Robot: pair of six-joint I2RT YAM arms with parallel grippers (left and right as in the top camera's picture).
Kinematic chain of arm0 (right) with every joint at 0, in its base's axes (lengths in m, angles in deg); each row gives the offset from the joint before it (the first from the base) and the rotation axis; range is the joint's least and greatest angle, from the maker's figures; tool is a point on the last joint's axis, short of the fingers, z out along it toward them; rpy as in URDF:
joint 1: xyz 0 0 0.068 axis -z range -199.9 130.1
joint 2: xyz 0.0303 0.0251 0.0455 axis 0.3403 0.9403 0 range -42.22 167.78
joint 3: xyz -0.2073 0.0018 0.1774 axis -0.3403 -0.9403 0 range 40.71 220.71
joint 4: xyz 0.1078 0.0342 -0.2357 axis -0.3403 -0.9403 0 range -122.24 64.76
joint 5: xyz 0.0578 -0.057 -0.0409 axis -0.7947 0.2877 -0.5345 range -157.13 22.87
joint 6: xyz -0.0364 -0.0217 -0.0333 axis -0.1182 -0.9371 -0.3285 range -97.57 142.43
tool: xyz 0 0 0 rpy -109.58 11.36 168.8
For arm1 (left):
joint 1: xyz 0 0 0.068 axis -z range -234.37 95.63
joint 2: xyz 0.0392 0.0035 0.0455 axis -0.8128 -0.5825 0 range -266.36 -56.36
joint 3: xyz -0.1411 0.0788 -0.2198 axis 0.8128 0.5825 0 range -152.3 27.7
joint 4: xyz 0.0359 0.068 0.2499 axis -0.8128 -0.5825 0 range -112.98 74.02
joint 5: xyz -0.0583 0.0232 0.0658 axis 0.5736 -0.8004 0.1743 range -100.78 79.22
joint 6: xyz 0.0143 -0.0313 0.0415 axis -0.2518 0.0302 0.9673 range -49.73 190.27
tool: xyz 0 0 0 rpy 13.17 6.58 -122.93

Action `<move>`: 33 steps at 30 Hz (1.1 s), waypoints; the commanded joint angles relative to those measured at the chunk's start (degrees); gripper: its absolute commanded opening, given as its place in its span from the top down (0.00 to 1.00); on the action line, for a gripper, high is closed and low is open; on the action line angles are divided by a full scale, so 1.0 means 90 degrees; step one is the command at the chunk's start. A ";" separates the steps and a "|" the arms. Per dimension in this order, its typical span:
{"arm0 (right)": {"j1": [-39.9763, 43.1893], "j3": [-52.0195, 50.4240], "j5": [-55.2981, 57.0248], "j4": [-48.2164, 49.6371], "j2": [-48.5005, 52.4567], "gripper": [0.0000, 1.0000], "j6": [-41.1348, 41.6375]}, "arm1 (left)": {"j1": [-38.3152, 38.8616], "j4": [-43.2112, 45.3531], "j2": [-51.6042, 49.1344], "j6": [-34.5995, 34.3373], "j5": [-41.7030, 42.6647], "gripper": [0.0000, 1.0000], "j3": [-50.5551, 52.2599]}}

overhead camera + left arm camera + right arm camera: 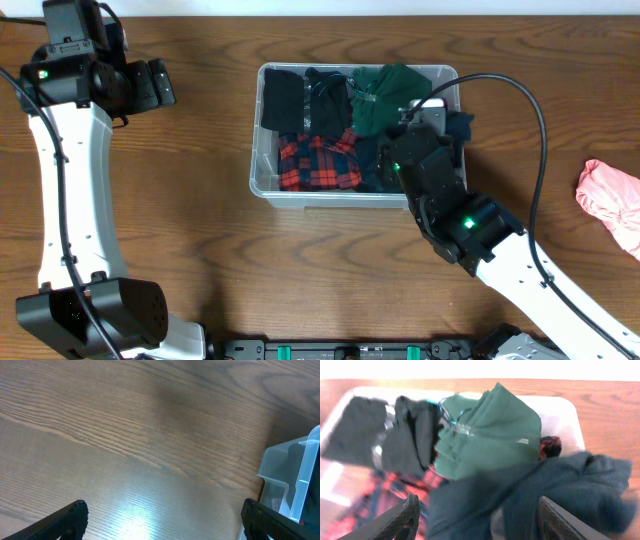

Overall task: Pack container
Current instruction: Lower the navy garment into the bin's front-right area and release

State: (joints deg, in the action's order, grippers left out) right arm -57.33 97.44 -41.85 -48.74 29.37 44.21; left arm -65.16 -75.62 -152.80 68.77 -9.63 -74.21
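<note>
The right gripper [477, 515] hangs with its fingers spread wide, gripping nothing, just over a navy cloth [570, 485] at the right end of the container [330, 197]. The container stands mid-table [200, 250]. The left gripper [160, 520] is also spread, over bare wood, apart from the container's left end.

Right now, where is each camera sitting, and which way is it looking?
Overhead: above the table, looking straight down at the container of clothes; both arms show.
Left wrist: on the left gripper, facing bare wood and a container corner; its two fingertips show.
Right wrist: on the right gripper, facing the green cloth inside the container; its two fingertips show.
All three views share the container.
</note>
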 commanded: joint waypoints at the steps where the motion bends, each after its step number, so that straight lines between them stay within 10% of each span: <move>1: -0.0053 0.0117 -0.0032 -0.0274 0.0005 0.27 -0.0852 | -0.0019 -0.0017 0.0029 -0.0012 -0.0012 0.02 -0.0078; 10: 0.0039 0.0117 0.0022 -0.0665 0.0007 0.31 -0.1379 | -0.0019 -0.0017 0.0029 -0.0012 -0.0012 0.02 -0.0078; 16: 0.0792 0.0117 0.0005 -0.0267 0.0262 0.97 -0.1717 | -0.0019 -0.0017 0.0029 -0.0012 -0.0012 0.02 -0.0078; 33: 0.1787 0.0117 -0.1467 -0.0566 0.1962 0.99 -0.1455 | -0.0019 -0.0017 0.0029 -0.0012 -0.0012 0.02 -0.0078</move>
State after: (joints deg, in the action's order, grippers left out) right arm -41.61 97.90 -52.38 -53.05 43.62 29.87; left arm -65.16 -75.62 -152.80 68.77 -9.63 -74.21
